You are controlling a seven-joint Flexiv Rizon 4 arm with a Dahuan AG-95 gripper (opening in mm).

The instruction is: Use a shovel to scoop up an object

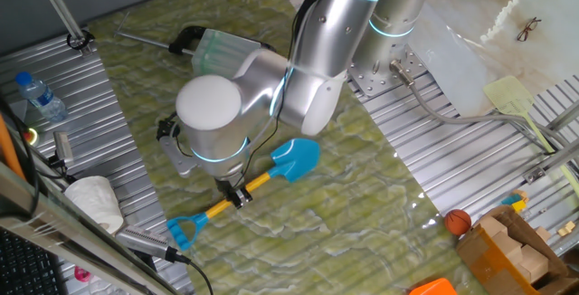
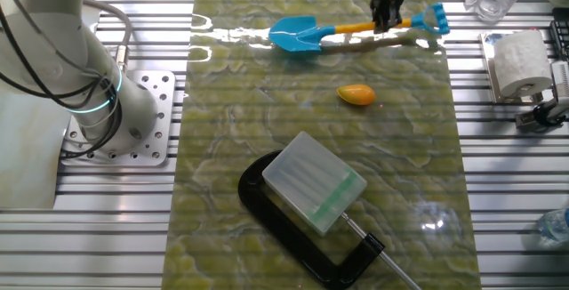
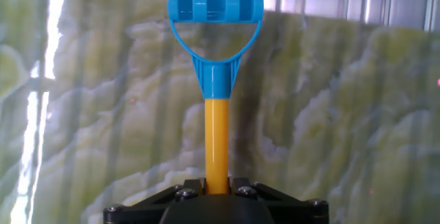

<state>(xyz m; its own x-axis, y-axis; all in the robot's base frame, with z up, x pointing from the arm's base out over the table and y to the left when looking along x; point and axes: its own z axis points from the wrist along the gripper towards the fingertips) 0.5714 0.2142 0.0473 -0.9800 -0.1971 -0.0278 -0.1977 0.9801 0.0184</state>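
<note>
shovel (image 2: 356, 32) clamped at mid-shaft by gripper (image 2: 388, 21), lying along the mat's far edge. mango (image 2: 356, 94) sits apart, mid-mat. risk: pointed blade nudges the mango, which rolls away instead of loading.

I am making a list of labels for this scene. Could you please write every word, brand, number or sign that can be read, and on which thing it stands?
None can be read in any view.
The water bottle: its label is too small and blurred.
The shovel, held in the claw: plain plastic, no print.
The clear box on the black clamp: no print visible.
</note>
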